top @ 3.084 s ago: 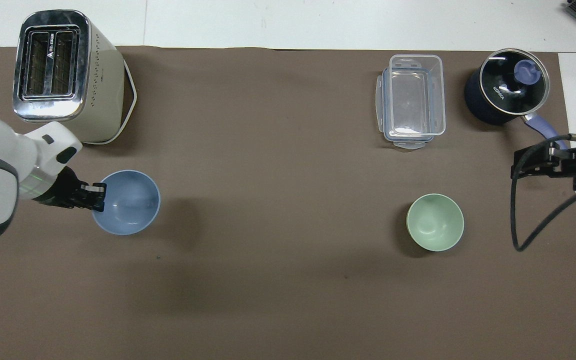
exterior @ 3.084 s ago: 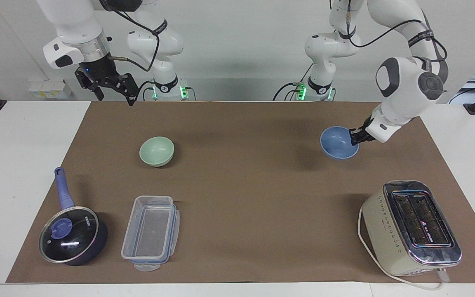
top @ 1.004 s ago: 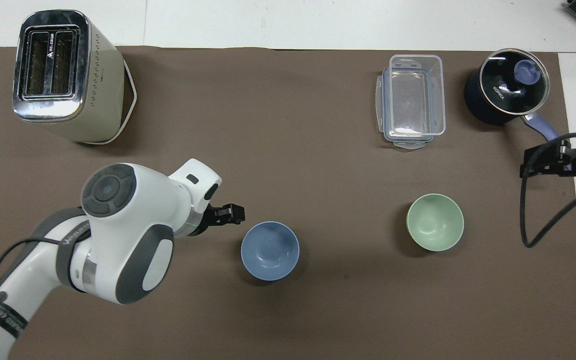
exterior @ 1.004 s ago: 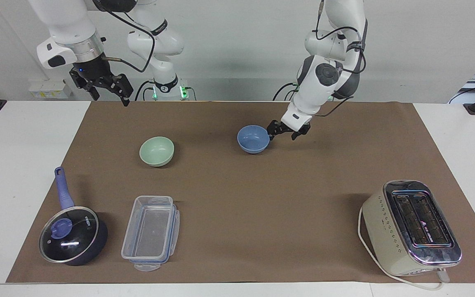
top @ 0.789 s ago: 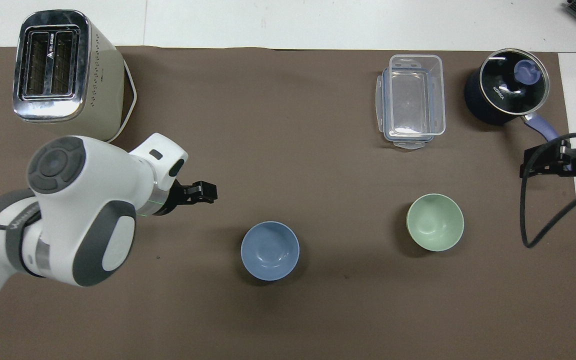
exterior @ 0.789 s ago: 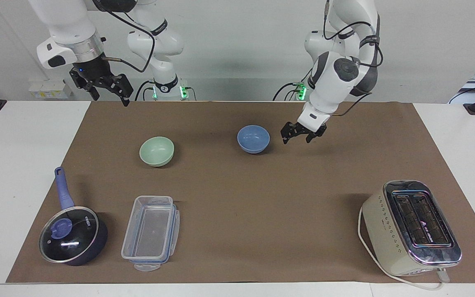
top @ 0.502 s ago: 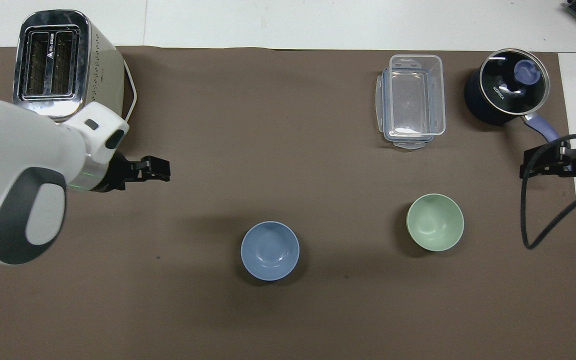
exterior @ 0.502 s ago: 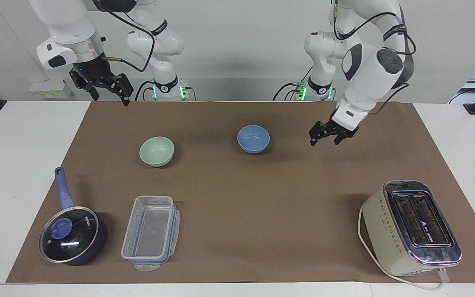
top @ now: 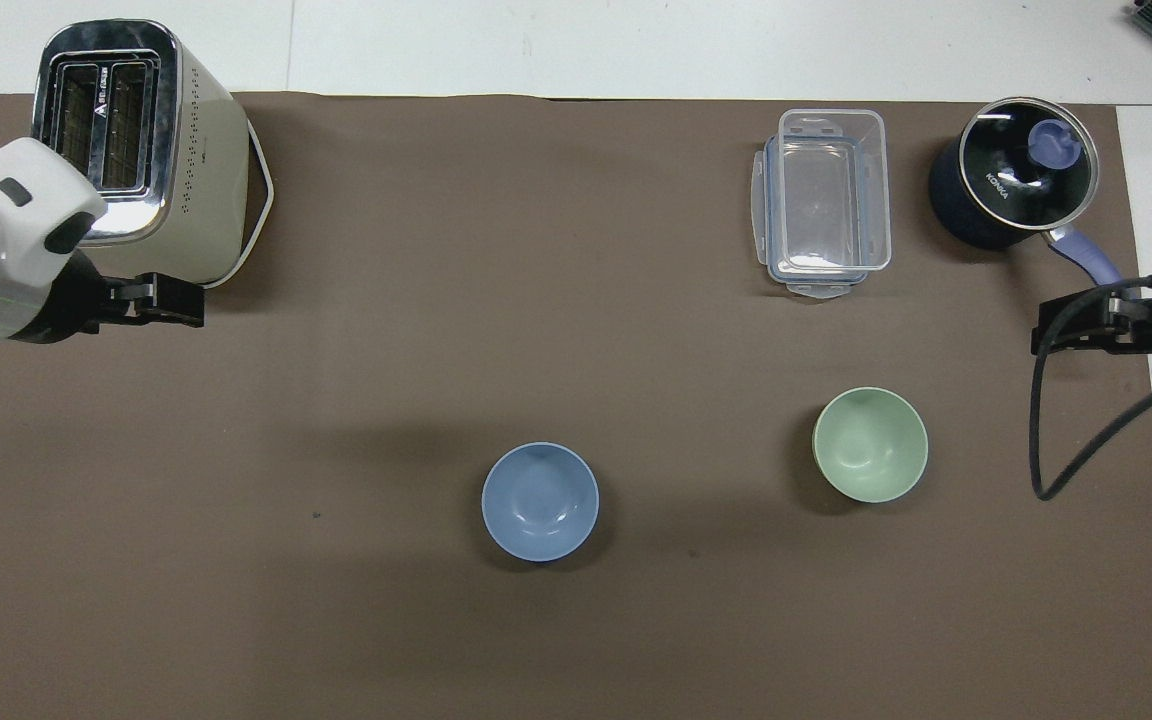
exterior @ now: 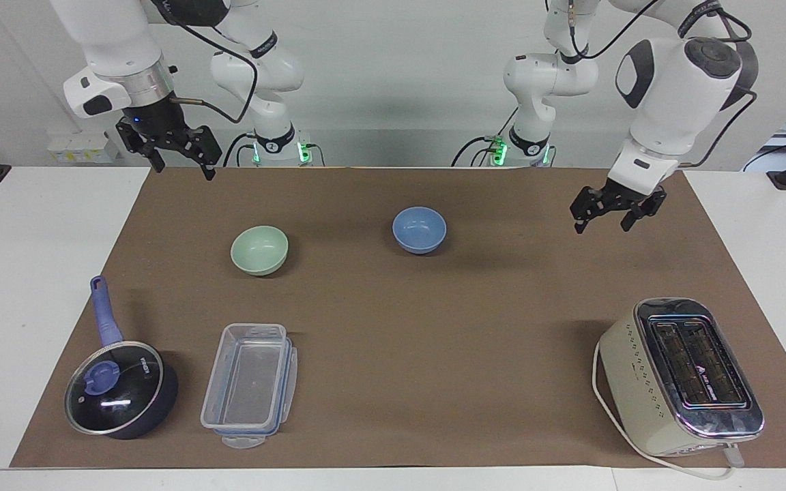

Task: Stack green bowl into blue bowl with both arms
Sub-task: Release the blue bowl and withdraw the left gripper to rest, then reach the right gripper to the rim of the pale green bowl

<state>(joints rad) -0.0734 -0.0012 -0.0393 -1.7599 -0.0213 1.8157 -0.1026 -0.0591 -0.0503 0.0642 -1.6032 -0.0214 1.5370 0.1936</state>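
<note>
The pale green bowl (exterior: pixel 259 249) (top: pixel 870 444) sits upright on the brown mat toward the right arm's end. At the middle of the mat the blue bowl (exterior: pixel 419 229) (top: pixel 540 501) rests upright, well apart from the green one. My left gripper (exterior: pixel 602 226) (top: pixel 191 303) hangs open and empty over bare mat toward the left arm's end, far from both bowls. My right gripper (exterior: pixel 185 170) (top: pixel 1041 340) waits open and empty above the middle of the mat's edge at the right arm's end.
A cream toaster (exterior: pixel 686 375) (top: pixel 126 140) stands farther from the robots at the left arm's end. A clear lidded container (exterior: pixel 250 384) (top: pixel 824 200) and a dark blue saucepan (exterior: pixel 120 389) (top: pixel 1011 185) lie farther from the robots than the green bowl.
My left gripper set the blue bowl down at the mat's middle, let go, then drew away toward the left arm's end and rose. The right gripper barely moved.
</note>
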